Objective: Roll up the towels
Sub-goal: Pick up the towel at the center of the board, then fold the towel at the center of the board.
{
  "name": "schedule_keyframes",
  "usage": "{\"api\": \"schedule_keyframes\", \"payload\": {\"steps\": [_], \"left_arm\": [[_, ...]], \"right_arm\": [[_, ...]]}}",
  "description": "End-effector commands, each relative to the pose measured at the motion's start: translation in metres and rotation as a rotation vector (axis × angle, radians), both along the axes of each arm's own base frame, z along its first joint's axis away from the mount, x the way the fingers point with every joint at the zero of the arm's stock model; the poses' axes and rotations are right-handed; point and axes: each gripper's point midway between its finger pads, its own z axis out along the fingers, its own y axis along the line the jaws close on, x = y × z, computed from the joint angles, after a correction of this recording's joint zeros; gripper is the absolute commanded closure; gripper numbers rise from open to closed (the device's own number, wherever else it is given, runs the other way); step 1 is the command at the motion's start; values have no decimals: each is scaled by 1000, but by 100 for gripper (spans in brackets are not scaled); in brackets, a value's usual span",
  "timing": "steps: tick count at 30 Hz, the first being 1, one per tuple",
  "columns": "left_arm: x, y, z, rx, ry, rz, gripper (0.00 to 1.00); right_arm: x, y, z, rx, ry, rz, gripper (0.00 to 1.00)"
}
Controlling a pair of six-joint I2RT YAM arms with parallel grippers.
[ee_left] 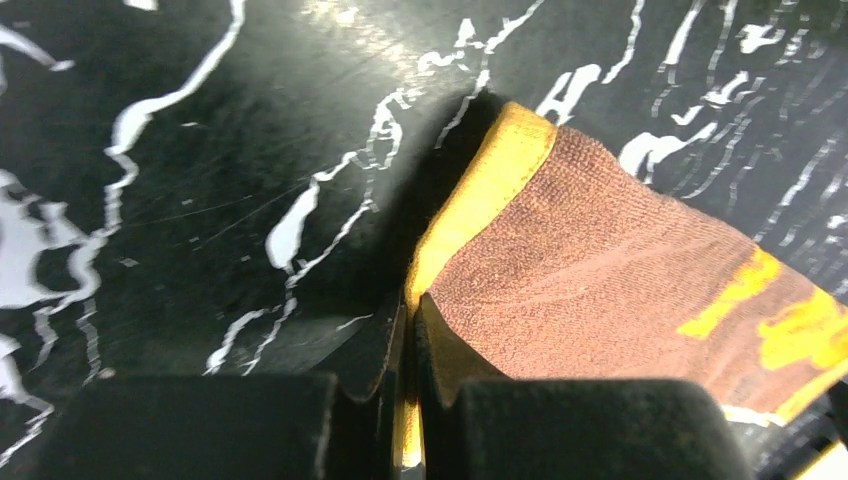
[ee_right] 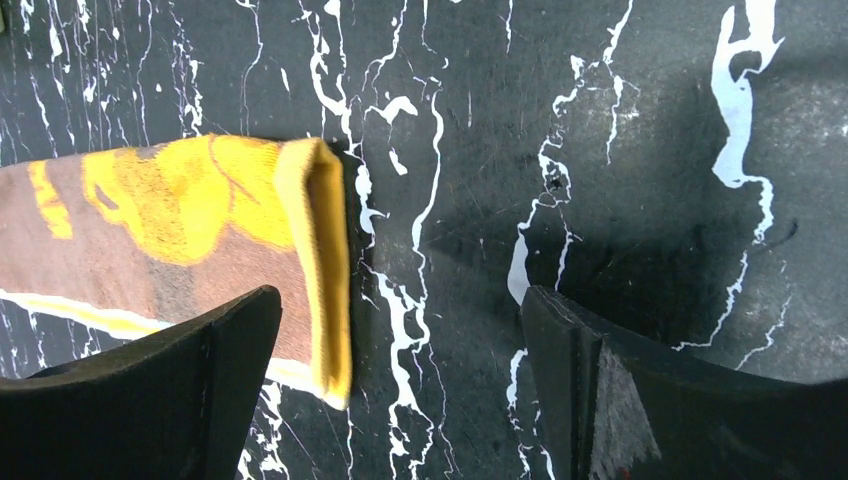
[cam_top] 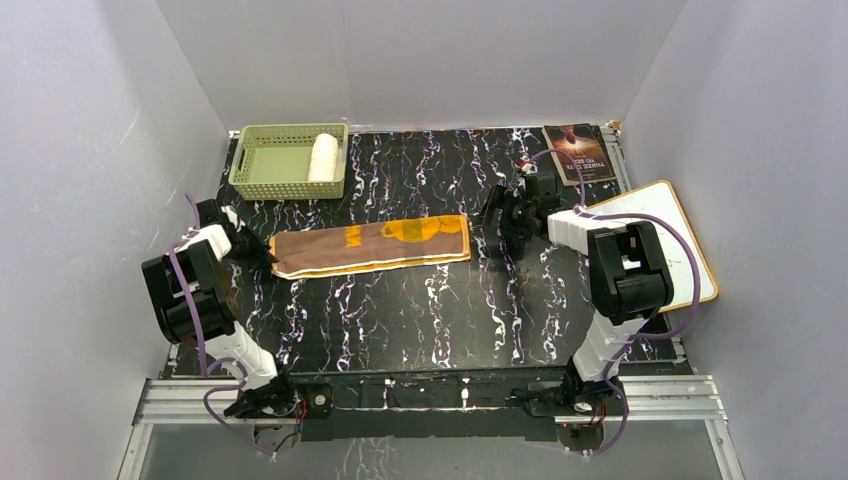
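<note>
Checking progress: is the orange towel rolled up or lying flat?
Flat: the orange towel lies as a long folded strip on the table, no roll started.

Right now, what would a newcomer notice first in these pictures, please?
An orange and brown towel lies as a long strip across the marbled table, its left end pinched in the left gripper. The right gripper stands open at its other end. A rolled cream towel sits in the green basket, far left.

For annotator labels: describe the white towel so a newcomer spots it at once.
On the black marbled table, look to the far-left corner for the pale green basket. The white towel sits inside it against the right wall, a cream roll; the other towel lies flat mid-table, brown-orange.
</note>
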Motion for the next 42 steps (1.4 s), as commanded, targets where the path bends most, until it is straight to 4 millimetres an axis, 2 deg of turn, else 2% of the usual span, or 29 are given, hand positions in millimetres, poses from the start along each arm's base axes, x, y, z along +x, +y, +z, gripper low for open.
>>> {"api": "schedule_keyframes", "payload": {"steps": [1, 3, 4, 6, 10, 13, 20, 23, 27, 30, 32, 37, 42], "left_arm": [[-10, 26, 22, 162, 27, -7, 100], [-7, 29, 34, 206, 12, -18, 100], [-4, 29, 40, 232, 4, -30, 100], [2, 24, 53, 297, -5, -69, 100], [14, 7, 79, 444, -19, -165, 100], [26, -14, 97, 535, -41, -237, 100], [47, -88, 125, 727, -96, -456, 100], [52, -127, 127, 786, -110, -553, 100], [60, -191, 131, 795, -161, -677, 100], [66, -233, 130, 785, -190, -756, 100], [69, -256, 122, 779, -185, -805, 100], [73, -302, 113, 755, -198, -893, 100], [73, -333, 112, 727, -214, -945, 100]], "right_arm": [[-4, -9, 7, -37, 7, -16, 9], [-6, -9, 5, -41, 14, -17, 9], [-5, -10, 14, -39, -6, -20, 9], [-5, -10, 17, -43, -11, -22, 9], [-7, -12, 18, -53, -5, -29, 7], [-8, -14, 22, -64, -10, -34, 3], [-11, -20, 32, -85, -22, -57, 2], [-14, -22, 37, -86, -27, -67, 2], [-20, -23, 40, -85, -28, -70, 2], [-24, -24, 41, -89, -30, -73, 2], [-27, -26, 41, -96, -29, -74, 2], [-32, -30, 40, -113, -29, -78, 2], [-35, -31, 37, -120, -22, -77, 2]]}}
